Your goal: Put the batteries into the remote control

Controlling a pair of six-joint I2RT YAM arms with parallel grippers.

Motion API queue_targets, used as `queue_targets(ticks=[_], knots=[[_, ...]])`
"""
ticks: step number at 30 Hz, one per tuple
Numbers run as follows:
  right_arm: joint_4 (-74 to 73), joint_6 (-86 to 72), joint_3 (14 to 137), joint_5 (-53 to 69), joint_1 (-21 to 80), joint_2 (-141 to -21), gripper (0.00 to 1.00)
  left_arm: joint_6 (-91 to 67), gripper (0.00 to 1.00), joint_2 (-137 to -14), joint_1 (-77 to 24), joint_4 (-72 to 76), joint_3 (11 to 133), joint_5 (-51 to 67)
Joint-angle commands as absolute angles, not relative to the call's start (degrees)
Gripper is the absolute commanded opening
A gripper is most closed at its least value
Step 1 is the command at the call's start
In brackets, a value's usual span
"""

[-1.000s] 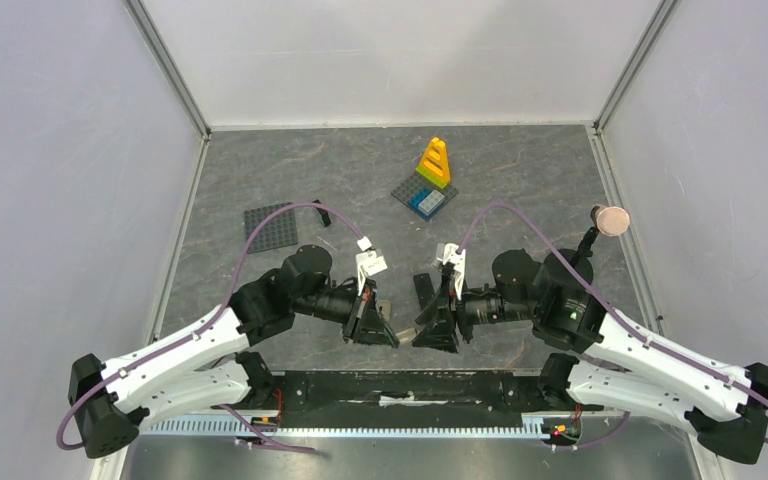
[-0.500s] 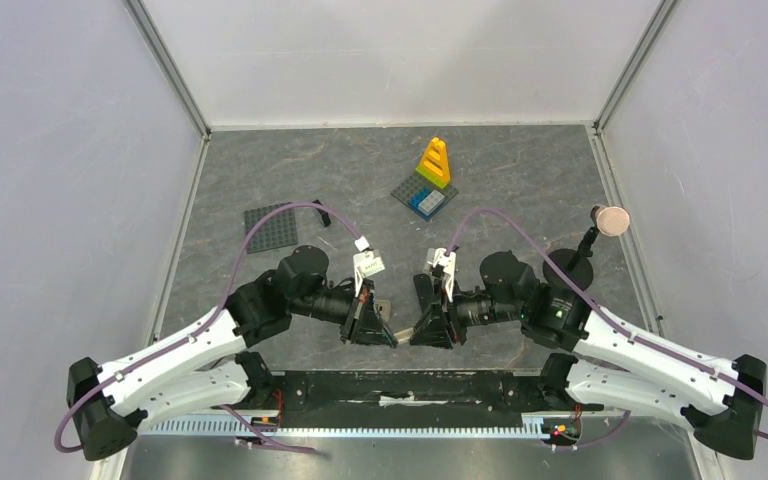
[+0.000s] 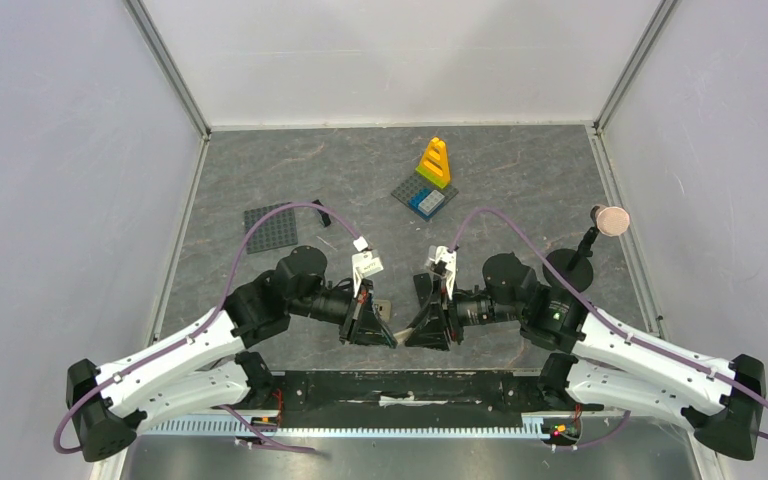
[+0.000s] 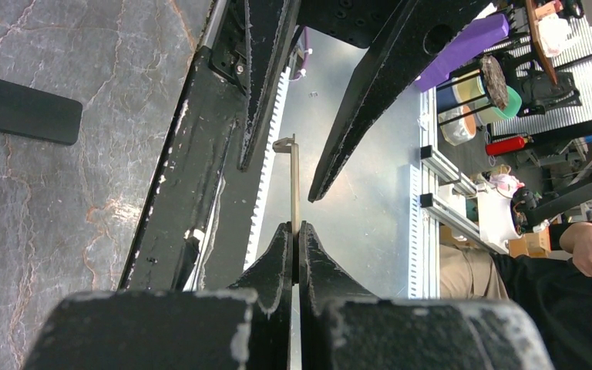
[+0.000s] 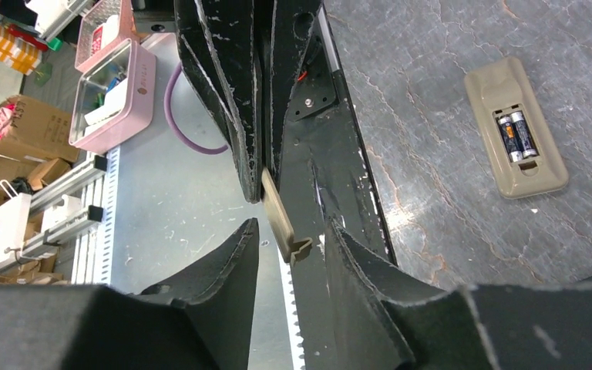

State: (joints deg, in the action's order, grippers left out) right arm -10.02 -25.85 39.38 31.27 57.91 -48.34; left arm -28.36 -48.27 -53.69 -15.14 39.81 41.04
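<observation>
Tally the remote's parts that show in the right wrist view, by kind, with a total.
remote control: 1, lying slot-up
batteries: 2, side by side in its slot
thin tan plate with a clip end: 1, apart from the remote
Total: 4

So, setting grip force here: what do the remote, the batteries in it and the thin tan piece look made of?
The remote control: matte beige plastic, going by its moulded edges. The batteries: probably metal cans, with a glossy printed wrap. The thin tan piece: likely the same plastic, with a moulded clip.
</observation>
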Motion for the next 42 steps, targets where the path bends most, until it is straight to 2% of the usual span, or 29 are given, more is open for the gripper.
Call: queue_targets(ticks=[1,4,10,11,12,15,16,17,22,29,32,35,40,42], knots=[[-5.22,-27.66,38.59,32.11,57.92,-47.15,0.37,-25.72,0.02,-47.28,-53.56,-14.28,40.45,42.37],[-4.36,-28.19,38.24,32.1,57.92,-47.11,0.32,-25.54,0.02,-47.15,-53.57,-14.18,40.18,42.52],[-2.69,-29.46,37.2,32.27,57.87,-46.94,0.06,-25.4,0.02,-47.09,-53.61,-14.34,39.88,42.52],[-2.5,-29.75,36.94,32.18,57.87,-46.86,0.01,-25.48,0.05,-47.1,-53.61,-14.76,39.95,41.8],[-2.33,-29.99,36.68,32.09,57.9,-46.9,0.0,-25.55,0.14,-47.08,-53.59,-15.38,40.16,40.81],[-2.17,-30.9,35.75,30.86,57.92,-46.79,0.0,-26.06,0.47,-46.52,-53.6,-17.72,40.67,36.65],[-2.0,-31.33,35.27,30.42,57.93,-46.83,0.0,-26.35,0.63,-46.09,-53.61,-18.55,40.84,34.37],[-1.67,-31.94,34.59,29.73,57.92,-46.79,0.0,-26.8,0.69,-45.42,-53.61,-19.79,41.03,31.5],[-0.4,-37.35,30.96,23.46,57.84,-48.51,0.0,-34.02,0.73,-41.77,-52.84,-32.16,44.11,2.78],[8.2,-53.18,28.9,14.49,57.91,-62.2,0.0,-49.16,0.76,-38.88,-52.22,-39.76,42.36,-18.81],[11.19,-57.5,30.23,12.61,57.92,-68.07,0.0,-54.42,0.76,-42.62,-50.27,-39.47,39.97,-18.78],[12.95,-59.47,32.02,8.82,57.91,-71.78,0.0,-56.03,0.74,-45.99,-45.58,-36.3,36.52,-13.6],[12.13,-60.32,38.66,8.8,57.92,-80.33,0.0,-55.3,0.68,-46.65,-31.1,-27.95,30.01,1.98],[12.65,-60.99,40.07,8.64,57.92,-82.7,0.0,-54.57,0.68,-47.11,-28.18,-26.46,28.76,5.01]])
